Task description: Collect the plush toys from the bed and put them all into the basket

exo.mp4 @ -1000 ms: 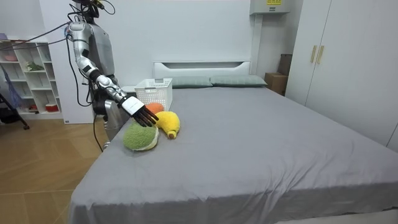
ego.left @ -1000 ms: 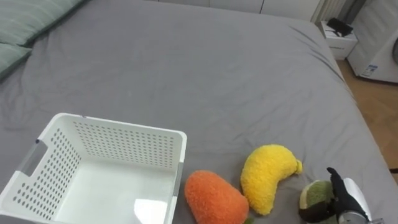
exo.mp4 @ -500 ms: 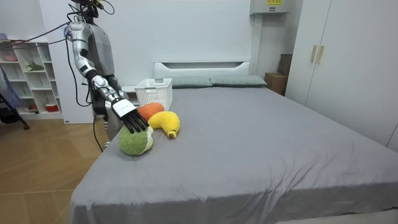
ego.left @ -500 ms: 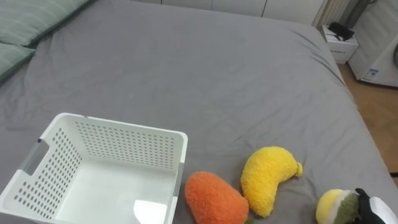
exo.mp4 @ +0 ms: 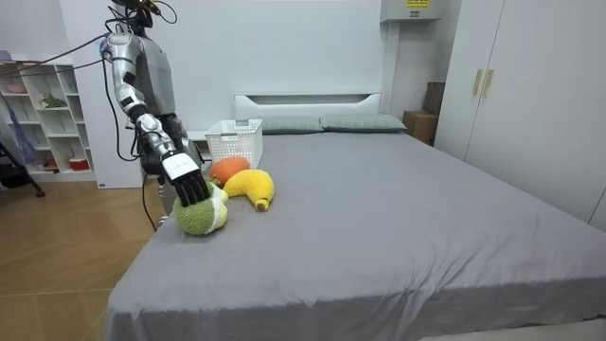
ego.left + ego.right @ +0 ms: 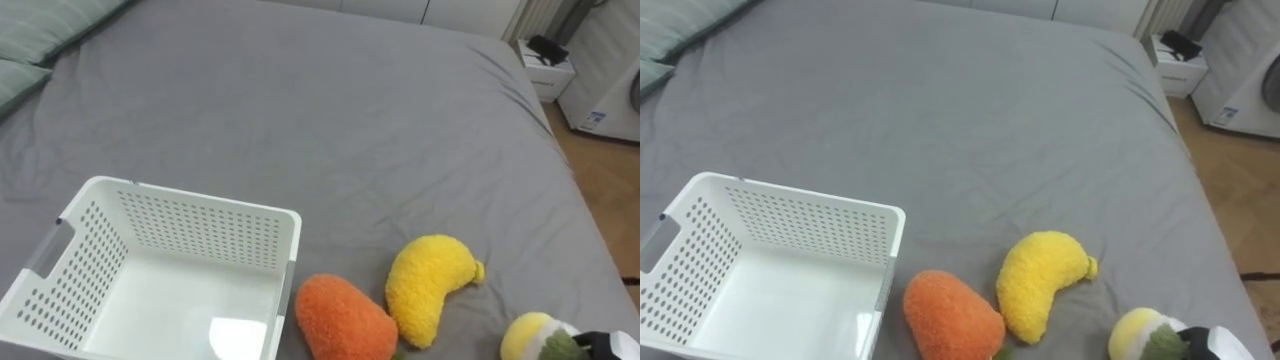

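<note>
From my remote seat I saw the white basket [image 6: 200, 236] at the left, on the grey bed [image 6: 330, 110], and it held nothing; its floor was bare. Just beside its right wall lay the orange plush toy [image 6: 345, 318], and touching that was the yellow banana-shaped toy [image 6: 430, 285]. Furthest right, near the bed's edge and a little apart from the yellow one, sat the round green-and-yellow toy [image 6: 530, 338]. The right hand [image 5: 189, 186] rested on top of it. As far as the room view showed, the fingers lay fairly straight over the toy rather than curled round it, so I judged nothing was gripped. I took the step in hand to be the first pickup, with all three toys on the bed. The next move would call for closing the fingers round the soft ball, lifting it, and carrying it left across the other two toys to the basket.
</note>
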You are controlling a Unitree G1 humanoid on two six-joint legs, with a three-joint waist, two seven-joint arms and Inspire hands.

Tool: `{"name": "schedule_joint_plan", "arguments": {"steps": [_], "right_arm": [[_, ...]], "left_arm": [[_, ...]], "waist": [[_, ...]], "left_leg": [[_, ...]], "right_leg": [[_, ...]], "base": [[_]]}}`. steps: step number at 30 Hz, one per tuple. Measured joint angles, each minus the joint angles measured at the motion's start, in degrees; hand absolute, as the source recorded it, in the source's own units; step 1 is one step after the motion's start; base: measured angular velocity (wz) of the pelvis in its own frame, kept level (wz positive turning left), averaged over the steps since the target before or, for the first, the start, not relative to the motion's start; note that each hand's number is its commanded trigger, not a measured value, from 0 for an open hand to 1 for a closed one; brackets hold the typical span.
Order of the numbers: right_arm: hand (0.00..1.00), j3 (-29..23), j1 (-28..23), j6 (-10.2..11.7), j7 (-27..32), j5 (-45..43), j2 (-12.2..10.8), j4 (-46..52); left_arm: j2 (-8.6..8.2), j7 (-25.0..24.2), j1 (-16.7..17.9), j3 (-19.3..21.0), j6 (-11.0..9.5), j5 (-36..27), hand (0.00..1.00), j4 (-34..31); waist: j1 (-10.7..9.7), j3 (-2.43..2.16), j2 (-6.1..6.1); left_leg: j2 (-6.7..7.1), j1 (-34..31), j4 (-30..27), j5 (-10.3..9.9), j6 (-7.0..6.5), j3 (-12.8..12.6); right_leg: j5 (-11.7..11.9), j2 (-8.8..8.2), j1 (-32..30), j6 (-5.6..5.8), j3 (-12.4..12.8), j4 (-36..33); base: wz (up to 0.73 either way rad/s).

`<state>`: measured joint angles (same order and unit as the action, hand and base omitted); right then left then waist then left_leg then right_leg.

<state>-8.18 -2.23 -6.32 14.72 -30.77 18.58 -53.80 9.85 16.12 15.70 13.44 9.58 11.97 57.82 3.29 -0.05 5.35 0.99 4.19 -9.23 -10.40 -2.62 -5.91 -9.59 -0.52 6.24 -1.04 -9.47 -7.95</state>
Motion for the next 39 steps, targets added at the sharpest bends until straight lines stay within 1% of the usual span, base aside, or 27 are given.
{"name": "schedule_joint_plan", "arguments": {"steps": [6,10,16,18,19,20,22,24,27,28,30,32,33,35,36,39], "right_arm": [[1.0,0.0,0.0,0.2,-1.2,1.8,0.0,0.1],[1.0,0.1,0.0,0.6,-1.7,4.1,0.0,0.2],[1.0,-0.1,-0.3,0.9,-1.8,7.9,0.0,0.3],[1.0,-0.9,-0.7,1.3,-1.8,8.8,0.0,0.8],[1.0,-1.1,-0.8,1.4,-1.8,9.0,0.0,1.1],[1.0,-1.7,-0.9,1.3,-2.1,9.5,0.0,2.2],[1.0,-2.4,-1.3,1.3,-2.8,10.1,0.0,5.3],[1.0,-2.8,-2.3,1.1,-3.8,10.2,0.0,12.0],[1.0,-4.3,-2.5,1.3,-4.1,10.8,0.0,20.7],[1.0,-4.5,-2.5,1.3,-4.1,11.3,0.0,22.2],[1.0,-4.6,-2.5,0.1,-4.2,12.4,0.0,29.8],[1.0,-4.7,-2.4,0.1,-4.2,12.4,0.2,35.2],[1.0,-4.8,-2.3,0.1,-4.1,12.5,0.2,37.7],[1.0,-4.8,-2.3,-0.1,-4.1,12.5,0.2,41.0],[1.0,-4.8,-2.2,-0.1,-4.1,13.0,0.2,43.4],[1.0,-4.8,-1.1,-0.1,-4.6,13.8,0.2,46.7]], "left_arm": [[-0.01,-0.4,0.1,0.0,-0.2,0.0,0.0,0.8],[0.02,-0.4,0.0,0.0,-0.3,0.0,0.0,1.6],[0.08,-0.4,-0.2,0.2,-0.8,0.1,0.0,2.4],[0.09,-0.4,-0.2,1.2,-1.3,0.2,0.0,2.4],[0.12,-0.4,-0.3,1.4,-1.4,0.2,0.0,2.4],[0.14,-0.4,-0.3,1.7,-1.4,0.2,0.0,2.4],[0.15,-0.4,-0.3,2.2,-1.4,0.2,0.0,2.3],[0.3,-0.3,-0.3,2.4,-1.4,0.1,0.0,1.7],[0.29,0.0,-0.2,2.8,-1.7,0.1,0.0,1.3],[0.3,0.0,-0.4,2.7,-1.8,0.1,0.0,1.3],[0.3,-0.1,-0.6,2.6,-2.2,0.1,0.0,1.2],[0.3,-0.1,-0.8,2.5,-2.1,0.0,0.0,1.2],[0.27,-0.1,-1.0,2.5,-2.1,-0.1,0.0,1.3],[0.12,-0.1,-1.4,2.2,-2.1,-1.2,0.0,1.2],[-0.14,-0.1,-1.9,2.1,-2.1,-2.5,0.0,1.2],[-0.34,0.5,-3.2,2.1,-2.3,-3.5,0.0,1.2]], "waist": [[0.1,-0.03,-0.4],[0.0,-0.03,-0.37],[-0.1,0.01,0.05],[-0.2,0.02,0.25],[-0.3,-0.09,0.5],[-0.2,-0.07,0.48],[-0.5,-0.02,0.54],[-1.8,0.03,0.5],[-2.0,0.05,0.29],[-2.2,0.05,0.32],[-2.8,-0.04,0.47],[-3.3,-0.04,0.55],[-3.3,0.03,0.45],[-3.3,-0.1,0.68],[-3.3,-0.03,0.57],[-3.0,0.0,0.38]], "left_leg": [[0.0,0.0,-0.1,0.0,-0.01,0.0],[-0.01,0.0,0.0,0.0,0.0,0.0],[-0.01,0.1,0.1,0.0,0.0,-0.2],[-0.01,0.1,0.1,0.0,0.01,-0.2],[-0.01,0.0,0.1,0.0,0.0,-0.2],[-0.01,0.0,0.1,0.0,0.0,-0.3],[-0.02,0.0,0.1,0.0,0.0,-0.4],[-0.03,0.0,0.1,0.0,-0.01,-0.6],[-0.2,0.1,0.5,0.0,-0.01,-1.7],[-0.18,0.1,0.5,0.0,-0.02,-1.7],[-0.18,-0.1,0.6,0.0,-0.02,-1.7],[-0.19,-0.2,0.5,0.0,-0.02,-1.8],[-0.21,-0.2,0.6,0.0,-0.02,-1.8],[-0.21,-0.2,0.6,0.0,-0.02,-1.8],[-0.21,-0.2,0.6,0.0,-0.02,-1.8],[-0.31,-0.2,0.6,0.0,-0.02,-1.8]], "right_leg": [[0.0,-0.02,-0.1,0.0,0.0,-0.1],[0.0,-0.03,0.0,0.0,0.2,-0.2],[0.0,0.03,0.1,0.0,0.6,0.0],[0.0,0.05,0.0,0.0,0.6,0.0],[0.0,0.04,0.0,0.0,0.6,0.0],[0.0,0.04,-0.1,0.0,0.7,-0.1],[0.0,0.05,-0.3,0.01,1.0,-0.3],[0.0,0.12,-0.5,0.0,1.5,-0.3],[0.0,0.26,-1.1,0.0,2.4,-0.7],[0.0,0.25,-1.2,-0.01,2.4,-0.7],[0.0,0.25,-1.5,0.0,2.5,-0.8],[0.0,0.26,-1.6,0.0,2.4,-0.8],[0.0,0.38,-1.5,-0.01,2.5,-0.8],[0.0,0.51,-1.5,-0.01,2.5,-0.8],[0.1,0.5,-1.5,0.02,2.2,-0.8],[0.1,0.41,-1.6,-0.01,2.2,-1.0]], "base": [[0.0],[0.0],[0.0],[0.0],[0.0],[-0.05],[-0.05],[-0.05],[-0.16],[-0.09],[0.0],[0.0],[0.0],[0.0],[0.0],[0.0]]}}
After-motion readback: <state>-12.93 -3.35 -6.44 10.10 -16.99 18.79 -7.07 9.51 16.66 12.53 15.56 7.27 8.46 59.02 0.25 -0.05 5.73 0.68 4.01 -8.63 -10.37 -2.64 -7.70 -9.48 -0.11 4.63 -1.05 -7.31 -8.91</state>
